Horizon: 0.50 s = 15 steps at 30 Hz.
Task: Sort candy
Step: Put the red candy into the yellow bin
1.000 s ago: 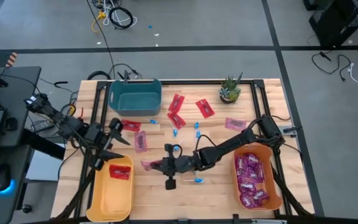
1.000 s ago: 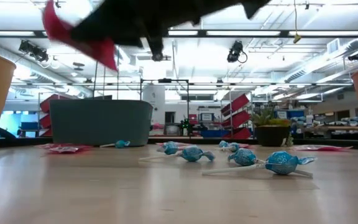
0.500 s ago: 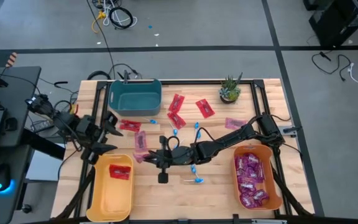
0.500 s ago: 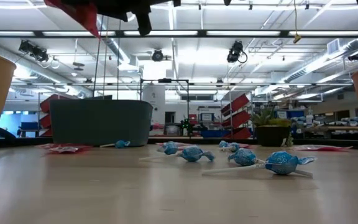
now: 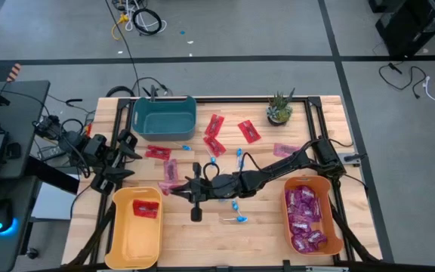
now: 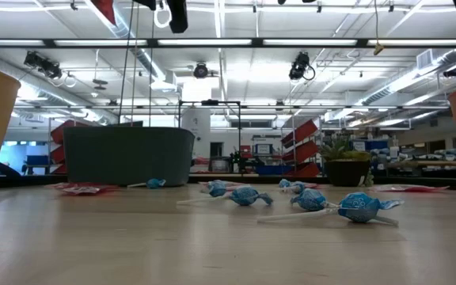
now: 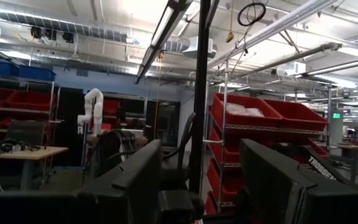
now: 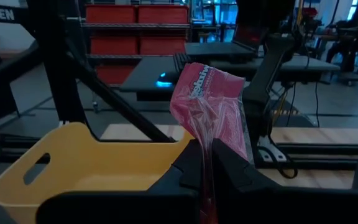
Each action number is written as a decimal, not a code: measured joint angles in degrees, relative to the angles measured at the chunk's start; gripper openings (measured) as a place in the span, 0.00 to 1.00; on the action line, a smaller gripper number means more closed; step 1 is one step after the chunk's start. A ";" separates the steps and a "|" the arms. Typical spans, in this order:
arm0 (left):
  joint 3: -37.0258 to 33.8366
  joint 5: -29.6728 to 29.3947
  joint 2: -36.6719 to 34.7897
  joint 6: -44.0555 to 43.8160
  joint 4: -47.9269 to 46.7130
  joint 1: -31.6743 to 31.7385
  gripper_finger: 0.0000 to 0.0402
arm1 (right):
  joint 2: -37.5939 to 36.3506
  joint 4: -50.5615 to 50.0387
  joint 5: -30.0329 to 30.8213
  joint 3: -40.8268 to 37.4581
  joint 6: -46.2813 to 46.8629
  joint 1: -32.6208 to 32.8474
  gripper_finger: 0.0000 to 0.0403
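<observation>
Right tool (image 5: pixel 174 188) is pinched shut on a flat red packet (image 8: pixel 211 106), a crinkled, glossy film wrapper standing upright between the dark fingers (image 8: pixel 238 171), raised off the worktop (image 5: pixel 263 230) near the corner of the yellow bin (image 5: pixel 136 227). That bin is a smooth plastic tub with rounded corners and a slot handle, and one red packet (image 5: pixel 146 208) already lies inside it. Left tool (image 5: pixel 127 160) hangs over the worktop's left edge just above the yellow bin, its two fingers spread apart and holding nothing.

More flat red packets (image 5: pixel 214 134) lie scattered on the pale wooden slats beside the teal bin (image 5: pixel 164 115), a deep, rounded-rectangular plastic tub. Tiny blue lollipops (image 6: pixel 360 207) on thin white sticks rest near the middle of the worktop, their wrappers twisted and shiny; some lie close under the right arm (image 5: pixel 278 170), which stretches across them. At the right, the orange bin (image 5: pixel 336 219) holds a heap of glossy purple-magenta packets (image 5: pixel 305 215). A small potted green plant (image 5: pixel 279 109) with spiky leaves stands at the far edge, well apart from both tools.
</observation>
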 joint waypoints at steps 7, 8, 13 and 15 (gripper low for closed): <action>0.00 0.00 0.02 0.96 0.16 0.00 0.54 | 0.00 1.93 0.00 0.00 0.33 -0.03 0.04; 0.00 0.00 0.02 0.96 0.20 0.00 0.54 | 0.00 2.10 0.00 0.00 0.33 -0.07 0.04; 0.00 0.00 0.02 1.42 1.51 0.00 0.54 | 0.00 2.49 -3.82 0.00 -2.12 -0.57 0.04; 0.00 0.00 0.02 1.76 1.96 0.00 0.54 | 0.00 2.43 -5.63 0.00 -2.62 -0.96 0.04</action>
